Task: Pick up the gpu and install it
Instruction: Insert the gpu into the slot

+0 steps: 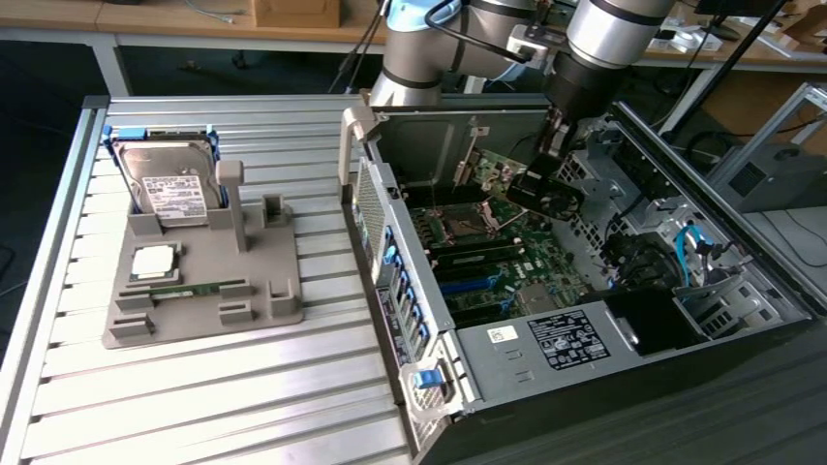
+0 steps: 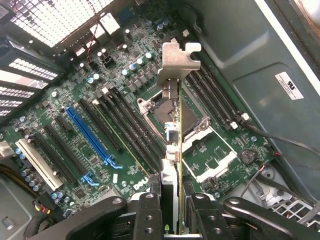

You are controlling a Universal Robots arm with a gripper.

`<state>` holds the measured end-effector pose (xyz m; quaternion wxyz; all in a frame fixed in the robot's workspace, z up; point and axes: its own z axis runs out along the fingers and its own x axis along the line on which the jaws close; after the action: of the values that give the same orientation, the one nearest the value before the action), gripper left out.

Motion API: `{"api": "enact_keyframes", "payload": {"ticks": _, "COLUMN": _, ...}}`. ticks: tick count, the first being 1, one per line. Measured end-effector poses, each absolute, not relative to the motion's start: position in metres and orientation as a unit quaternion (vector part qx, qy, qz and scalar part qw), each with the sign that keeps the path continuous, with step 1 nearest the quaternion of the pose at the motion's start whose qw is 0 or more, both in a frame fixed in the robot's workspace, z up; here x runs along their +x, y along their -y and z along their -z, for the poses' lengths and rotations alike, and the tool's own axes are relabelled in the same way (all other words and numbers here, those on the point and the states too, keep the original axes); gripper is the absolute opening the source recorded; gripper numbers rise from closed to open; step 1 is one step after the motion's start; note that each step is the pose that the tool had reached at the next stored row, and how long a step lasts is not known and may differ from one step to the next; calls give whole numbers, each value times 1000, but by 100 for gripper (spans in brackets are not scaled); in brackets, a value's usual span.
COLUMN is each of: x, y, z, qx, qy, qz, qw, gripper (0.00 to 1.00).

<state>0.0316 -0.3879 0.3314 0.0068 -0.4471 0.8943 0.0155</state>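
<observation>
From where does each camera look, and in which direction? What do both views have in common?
Exterior view: raised beside the table, looking down at the open computer case and the parts tray; the arm and gripper show.
Wrist view: on the wrist, looking past the held gpu onto the motherboard; the gripper's fingers show.
Shared: gpu, motherboard, gripper.

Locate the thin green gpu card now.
The thin green circuit card with silver bracket is clamped edge-on in the black end effector, above the green motherboard inside the open computer case, on the exterior view's right.
</observation>
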Motion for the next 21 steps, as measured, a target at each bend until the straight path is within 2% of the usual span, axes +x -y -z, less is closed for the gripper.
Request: {"api": "enact_keyframes", "payload": {"ticks": 21, "x": 32, "y": 388, "z": -331, "qx": -474, "qy": -881, "qz": -16, "qw": 6, "gripper": 27}}
